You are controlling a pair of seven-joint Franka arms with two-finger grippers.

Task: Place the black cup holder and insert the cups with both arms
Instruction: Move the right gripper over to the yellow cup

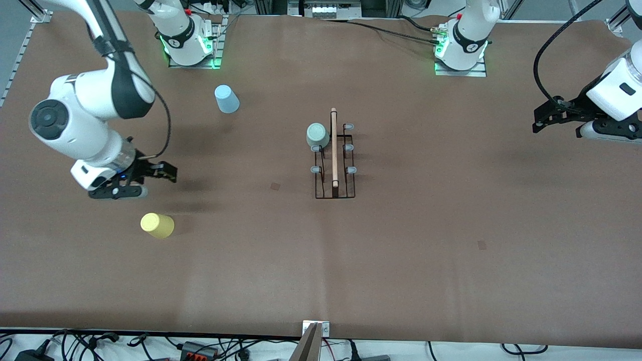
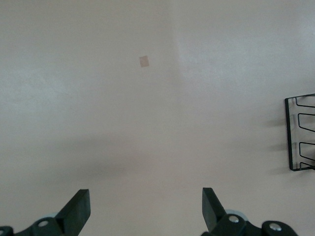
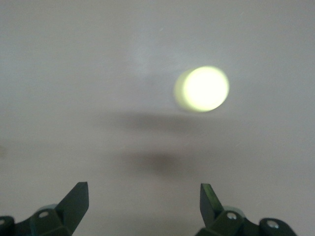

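Front view: black cup holder (image 1: pixel 334 155) stands mid-bench (image 1: pixel 401 250), upright; grey-green cup (image 1: pixel 318 136) seated inverted on one peg, five pegs bare. Light blue cup (image 1: pixel 226 99) and yellow cup (image 1: pixel 157 225) loose toward the right arm's end. Right claw (image 1: pixel 150 180) hovers just beside the yellow cup, empty; left claw (image 1: pixel 544 120) waits at its own end.

Left wrist view: jaws wide, nothing held; holder's edge (image 2: pixel 300 132) visible.

Right wrist view: jaws wide, empty; yellow cup (image 3: pixel 202 89) ahead. Step judged: cup insertion; next, descend and grasp yellow.

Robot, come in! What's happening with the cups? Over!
Left gripper and right gripper open, empty. Grey-green cup on rack; yellow cup, blue cup waiting. Nothing blocking.
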